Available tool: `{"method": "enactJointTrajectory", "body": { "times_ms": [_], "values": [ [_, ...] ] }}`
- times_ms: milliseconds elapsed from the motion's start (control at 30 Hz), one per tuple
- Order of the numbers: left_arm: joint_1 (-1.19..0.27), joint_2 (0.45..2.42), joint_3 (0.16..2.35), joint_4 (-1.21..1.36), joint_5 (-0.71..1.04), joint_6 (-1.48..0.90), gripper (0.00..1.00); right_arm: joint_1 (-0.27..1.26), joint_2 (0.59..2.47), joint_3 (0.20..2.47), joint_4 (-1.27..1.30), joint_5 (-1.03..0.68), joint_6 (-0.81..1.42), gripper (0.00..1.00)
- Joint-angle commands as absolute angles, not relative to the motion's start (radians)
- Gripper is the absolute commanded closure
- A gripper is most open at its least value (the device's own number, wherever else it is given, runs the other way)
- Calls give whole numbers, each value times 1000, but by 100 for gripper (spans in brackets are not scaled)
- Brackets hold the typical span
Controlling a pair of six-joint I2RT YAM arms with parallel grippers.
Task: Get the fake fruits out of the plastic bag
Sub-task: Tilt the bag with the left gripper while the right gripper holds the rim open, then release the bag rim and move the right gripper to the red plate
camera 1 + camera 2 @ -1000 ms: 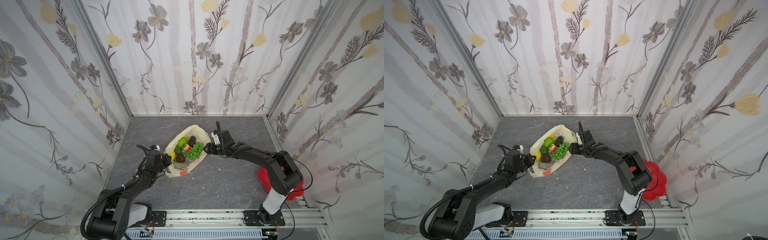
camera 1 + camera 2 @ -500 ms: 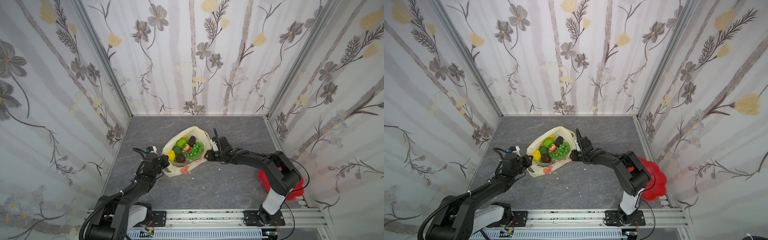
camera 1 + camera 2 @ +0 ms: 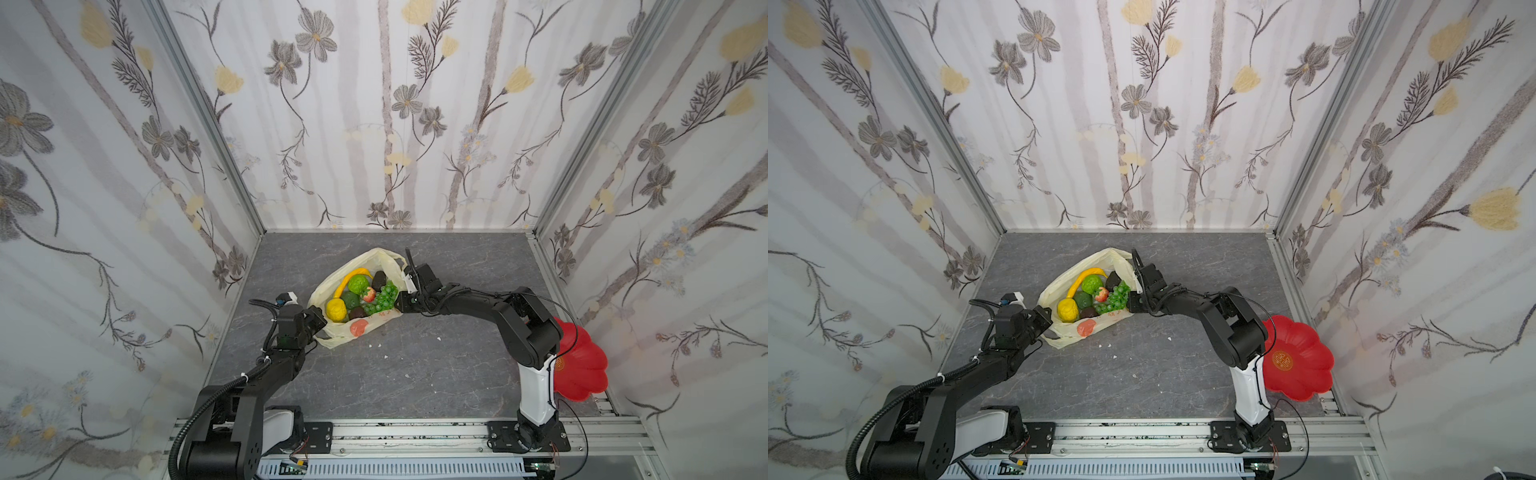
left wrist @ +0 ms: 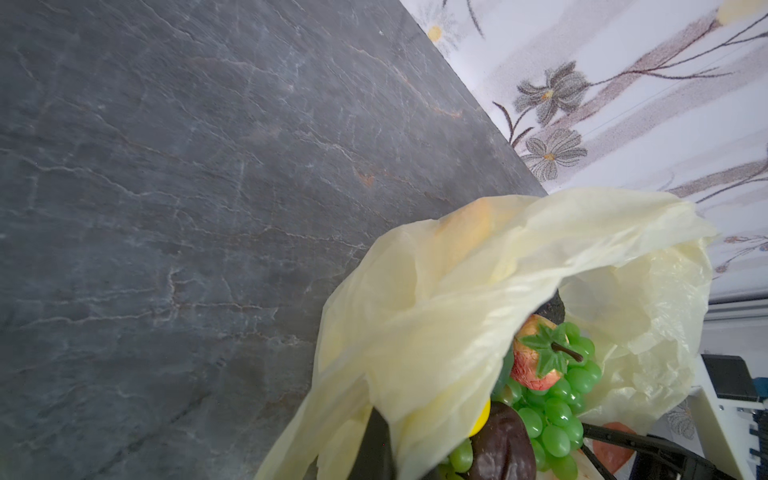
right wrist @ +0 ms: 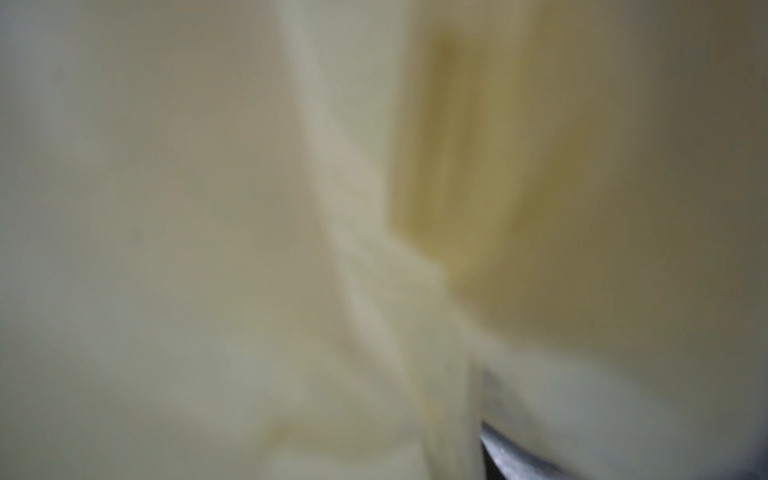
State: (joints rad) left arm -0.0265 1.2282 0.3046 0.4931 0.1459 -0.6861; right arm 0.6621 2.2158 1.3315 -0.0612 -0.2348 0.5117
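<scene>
Fruit in the bag: a pale-yellow translucent plastic bag point(image 3: 376, 257) lies open near the middle of the grey stone-patterned tabletop point(image 3: 415, 374). Its glossy fake fruits point(image 3: 361, 297) are all inside: a curved yellow banana point(image 3: 353, 275), a bumpy lime-green fruit point(image 3: 359, 284), a blackish-brown fruit point(image 3: 379, 280), a red strawberry point(image 3: 368, 294), a green grape bunch point(image 3: 384, 298), a dark green avocado point(image 3: 350, 299) and a knobbly yellow lemon point(image 3: 336, 309). The left claw point(image 3: 319, 322) is pinched fully closed on the bag's near-left edge, and the left wrist view shows film draped over its dark finger point(image 4: 374, 442). The right claw point(image 3: 400, 300) sits against the bag's right side, just beside the grapes. Blurred yellow film fills its wrist view, so how wide it stands, or whether it grips anything, cannot be told. A red flower-shaped plastic dish point(image 3: 582, 365) sits at the tabletop's right edge, well apart from the bag.
</scene>
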Motion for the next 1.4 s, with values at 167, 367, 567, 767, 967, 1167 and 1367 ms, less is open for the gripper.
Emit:
{"method": "enactJointTrajectory", "body": {
  "times_ms": [167, 367, 567, 767, 967, 1167, 1367],
  "values": [
    [4, 1326, 378, 623, 275, -667, 100, 666, 2327, 1550, -150, -242, 474, 71],
    [-77, 1263, 278, 602, 235, -687, 100, 663, 2254, 1424, -133, -202, 474, 70],
    [-75, 1143, 207, 583, 170, -676, 100, 667, 2192, 1306, -81, -206, 514, 65],
    [-73, 1095, 188, 584, 136, -640, 100, 671, 2143, 1282, -88, -181, 531, 50],
    [-73, 1088, 179, 586, 145, -622, 100, 677, 1977, 1148, -108, -107, 515, 15],
    [-76, 1089, 184, 587, 153, -623, 100, 661, 1676, 960, -339, 244, 564, 0],
    [-83, 1129, 198, 588, 144, -613, 100, 542, 1440, 846, -521, 345, 625, 0]
  ]
}}
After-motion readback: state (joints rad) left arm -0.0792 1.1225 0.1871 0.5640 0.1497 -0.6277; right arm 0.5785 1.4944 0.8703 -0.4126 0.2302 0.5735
